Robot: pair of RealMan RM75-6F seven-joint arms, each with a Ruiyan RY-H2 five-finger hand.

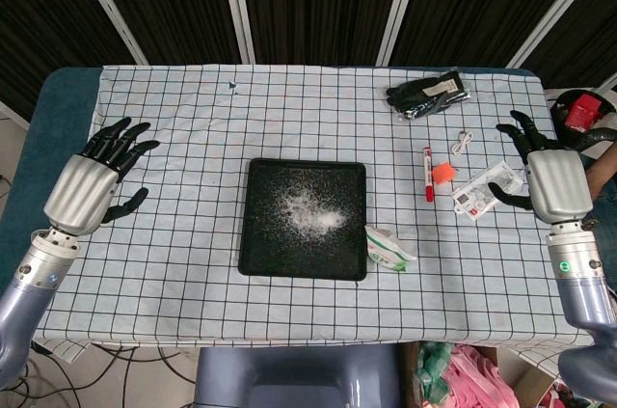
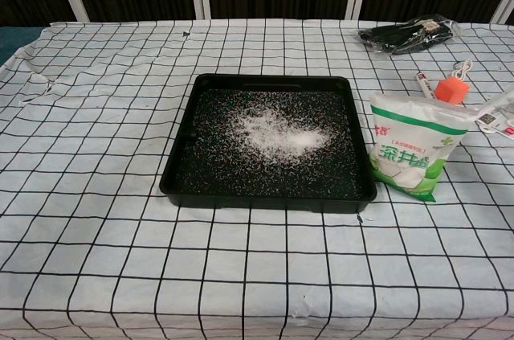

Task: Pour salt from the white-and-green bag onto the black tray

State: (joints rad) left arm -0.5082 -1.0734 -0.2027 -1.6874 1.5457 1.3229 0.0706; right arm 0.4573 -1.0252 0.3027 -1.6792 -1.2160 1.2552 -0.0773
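The black tray [image 1: 256,234] [image 2: 183,176] lies in the middle of the checked cloth with a heap of white salt [image 1: 310,213] [image 2: 273,133] spread on it. The white-and-green salt bag [image 1: 388,247] [image 2: 411,155] stands upright just off the tray's right edge, free of both hands. My left hand [image 1: 96,178] hovers over the table's left side, fingers apart and holding nothing. Far to the right, my right hand [image 1: 542,175] is likewise spread and empty. Neither hand appears in the chest view.
Behind the bag lie a red-capped tube [image 1: 428,175], an orange block [image 1: 442,173] [image 2: 451,89], a white cable [image 1: 464,143] and a plastic packet [image 1: 485,188]. A bag of black items [image 1: 430,94] [image 2: 409,35] sits at the back right corner.
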